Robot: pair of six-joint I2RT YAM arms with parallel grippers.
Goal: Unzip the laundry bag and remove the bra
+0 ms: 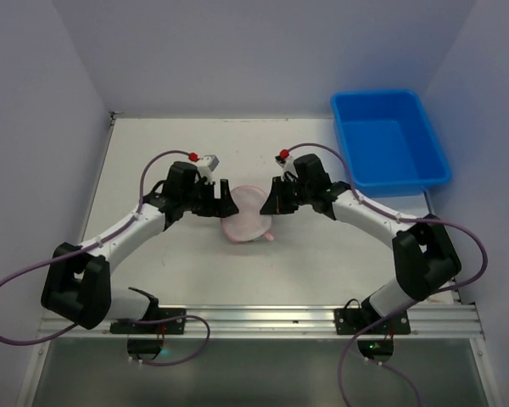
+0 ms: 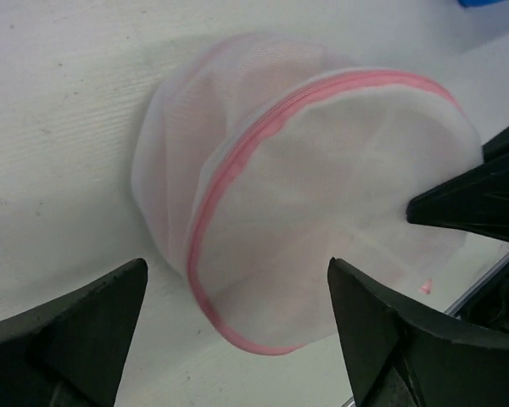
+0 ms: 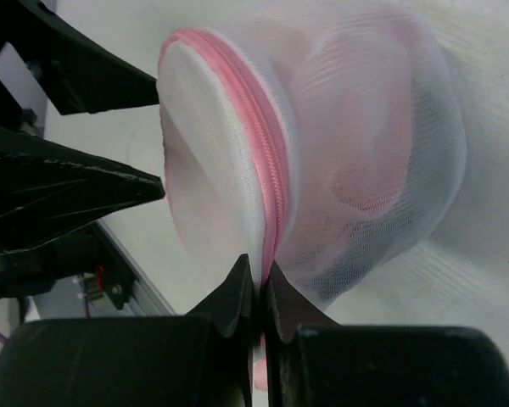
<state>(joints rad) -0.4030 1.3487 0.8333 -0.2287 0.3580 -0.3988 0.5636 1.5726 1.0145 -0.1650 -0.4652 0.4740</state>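
The laundry bag, a round white mesh pouch with pink zipper trim, is held up by my right gripper, between both grippers. My right gripper is shut on the pink zipper trim at the bag's rim, and it reaches the bag's right side in the top view. My left gripper is open, its fingers straddling the bag without touching it. A pale pink shape, the bra, shows dimly through the mesh. The zipper looks closed along the part I can see.
A blue plastic bin sits at the back right of the table. The right gripper's black fingers enter the left wrist view from the right. The metal rail runs along the near edge.
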